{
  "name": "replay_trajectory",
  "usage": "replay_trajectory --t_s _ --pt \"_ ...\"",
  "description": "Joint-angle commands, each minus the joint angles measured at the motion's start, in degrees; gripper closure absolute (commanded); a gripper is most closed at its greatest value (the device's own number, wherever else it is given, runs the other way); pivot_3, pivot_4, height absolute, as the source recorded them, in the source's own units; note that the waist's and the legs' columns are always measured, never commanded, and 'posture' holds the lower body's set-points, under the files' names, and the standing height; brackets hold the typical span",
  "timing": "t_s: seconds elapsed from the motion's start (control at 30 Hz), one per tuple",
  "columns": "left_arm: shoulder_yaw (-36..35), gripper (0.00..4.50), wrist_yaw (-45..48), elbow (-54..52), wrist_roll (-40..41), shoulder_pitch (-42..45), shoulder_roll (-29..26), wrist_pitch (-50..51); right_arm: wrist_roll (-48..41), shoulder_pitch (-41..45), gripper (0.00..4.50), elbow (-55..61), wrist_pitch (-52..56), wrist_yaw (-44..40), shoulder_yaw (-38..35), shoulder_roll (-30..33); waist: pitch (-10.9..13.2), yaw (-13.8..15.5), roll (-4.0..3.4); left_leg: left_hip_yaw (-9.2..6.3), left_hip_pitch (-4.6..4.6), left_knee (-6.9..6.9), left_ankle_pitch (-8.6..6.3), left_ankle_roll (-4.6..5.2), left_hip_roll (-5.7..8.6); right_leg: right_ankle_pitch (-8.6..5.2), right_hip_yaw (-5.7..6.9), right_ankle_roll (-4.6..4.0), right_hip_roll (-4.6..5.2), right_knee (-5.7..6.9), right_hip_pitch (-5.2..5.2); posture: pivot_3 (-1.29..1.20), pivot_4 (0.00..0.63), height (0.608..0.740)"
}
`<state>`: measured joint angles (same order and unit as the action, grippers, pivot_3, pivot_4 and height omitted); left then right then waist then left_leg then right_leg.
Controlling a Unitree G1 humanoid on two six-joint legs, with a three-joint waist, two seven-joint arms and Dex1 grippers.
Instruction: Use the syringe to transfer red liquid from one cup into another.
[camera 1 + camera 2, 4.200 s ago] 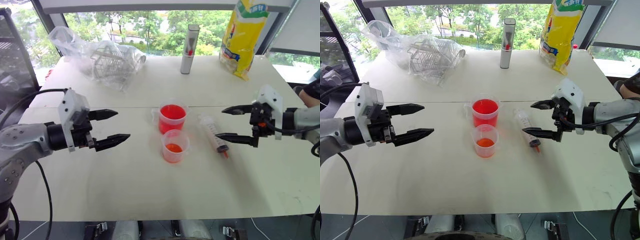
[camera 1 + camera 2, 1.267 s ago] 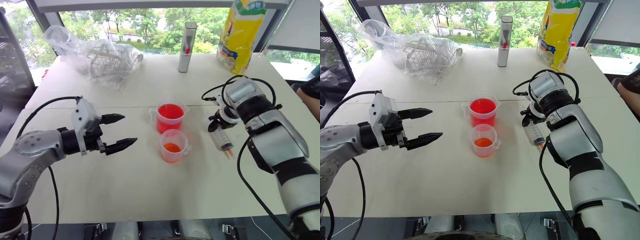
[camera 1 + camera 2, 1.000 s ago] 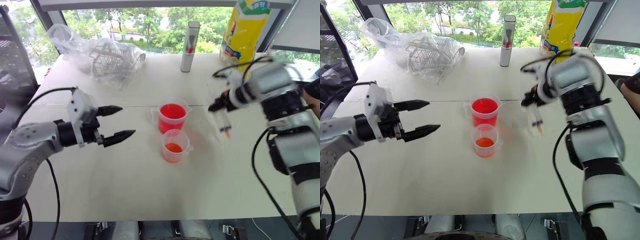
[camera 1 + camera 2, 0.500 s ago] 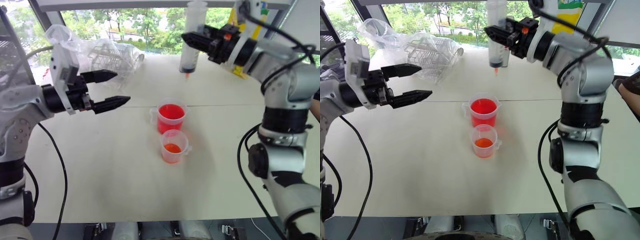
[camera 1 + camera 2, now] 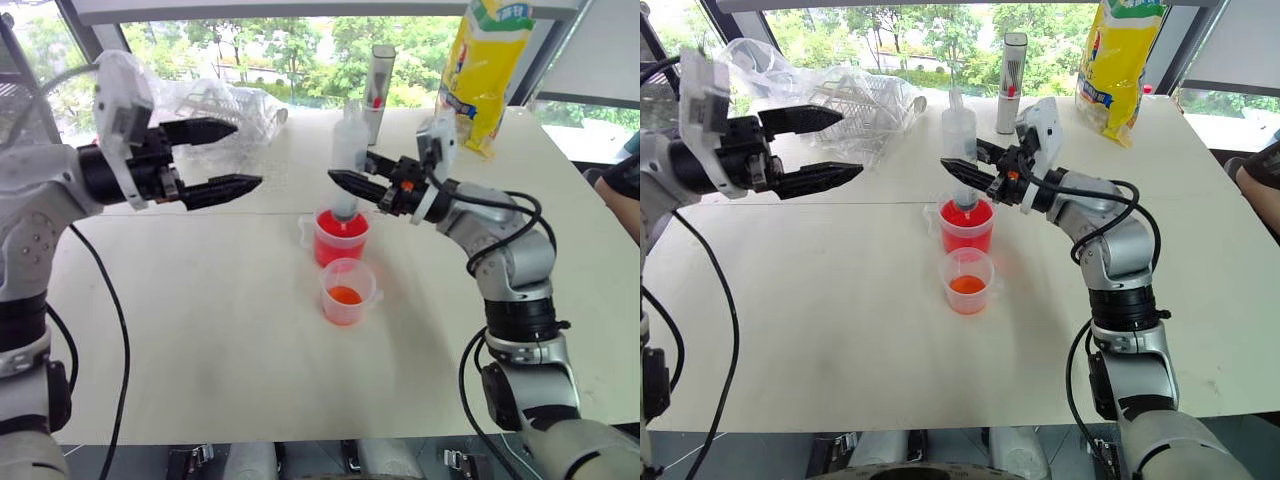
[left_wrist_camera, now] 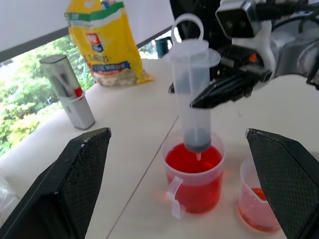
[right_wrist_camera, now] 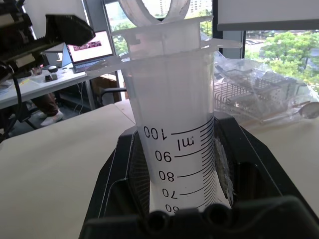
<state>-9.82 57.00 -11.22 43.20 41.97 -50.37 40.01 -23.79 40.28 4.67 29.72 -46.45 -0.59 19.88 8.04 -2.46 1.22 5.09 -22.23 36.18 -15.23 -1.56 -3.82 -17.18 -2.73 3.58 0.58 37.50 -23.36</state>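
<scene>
Your right pincer (image 5: 352,183) has its two black fingers clamped on the barrel of the large clear plastic syringe (image 5: 347,165), which stands upright with its tip down over the taller clear plastic measuring cup (image 5: 342,236) that holds the bright red watery liquid (image 6: 193,160). From the left wrist view the black plunger seal sits low in the barrel and the tip hangs just at or above the red surface; you cannot tell whether it is dipped in yet. The barrel looks empty, so by my reading the pick-up and the carry to the source cup are done, while drawing the liquid up, moving across and emptying it are all left.

The smaller clear flared-rim cup (image 5: 349,291) stands just in front of the tall one on the white bench (image 5: 200,340), with a shallow layer of orange-red liquid in it.

Your left pincer (image 5: 222,154) hangs wide open and empty, well to the left of the cups; it is probably the one to pull the plunger ring.

Around you: a grey upright cylinder tube (image 5: 378,80), a yellow bag (image 5: 486,55) and a crumpled clear plastic bag over a wire rack (image 5: 225,110) stand at the far edge, well clear of the cups.
</scene>
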Motion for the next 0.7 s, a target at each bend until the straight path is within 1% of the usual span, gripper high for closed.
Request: replay_trajectory --t_s 0.03,0.13,0.3,0.7 --pt "1.34 0.0 -0.02 0.01 0.65 3.3 1.95 0.71 -0.07 0.15 3.11 1.4 -2.95 0.76 0.24 -0.79 0.0 0.02 0.0 0.01 0.0 0.01 0.0 0.0 0.0 0.0 -0.01 0.0 0.0 0.0 0.0 0.0 0.15 0.74" --pt "3.62 0.0 0.23 0.68 -0.83 5.2 4.17 0.26 0.19 -0.35 3.11 0.95 -3.88 1.21 0.88 -1.13 0.0 0.05 0.0 0.01 -0.01 0.03 0.01 -0.01 0.01 0.0 -0.01 0.0 0.01 0.0 0.01 0.0 0.15 0.74" --pt "6.55 0.0 0.89 4.55 -5.36 7.48 6.77 -3.65 0.31 -0.77 3.11 0.71 -4.75 1.57 1.65 -1.04 0.0 -0.03 0.0 0.0 0.0 0.03 0.01 -0.01 0.01 0.0 -0.02 0.0 -0.01 0.0 0.01 0.0 0.15 0.74" --pt "9.5 0.0 3.97 17.68 -12.36 16.63 13.15 -10.93 1.06 -1.61 3.11 -0.41 -6.68 0.84 3.31 -0.66 0.0 0.04 0.0 0.02 0.0 0.06 0.02 -0.02 0.03 0.0 -0.02 0.0 -0.02 0.02 0.01 0.0 0.15 0.74"
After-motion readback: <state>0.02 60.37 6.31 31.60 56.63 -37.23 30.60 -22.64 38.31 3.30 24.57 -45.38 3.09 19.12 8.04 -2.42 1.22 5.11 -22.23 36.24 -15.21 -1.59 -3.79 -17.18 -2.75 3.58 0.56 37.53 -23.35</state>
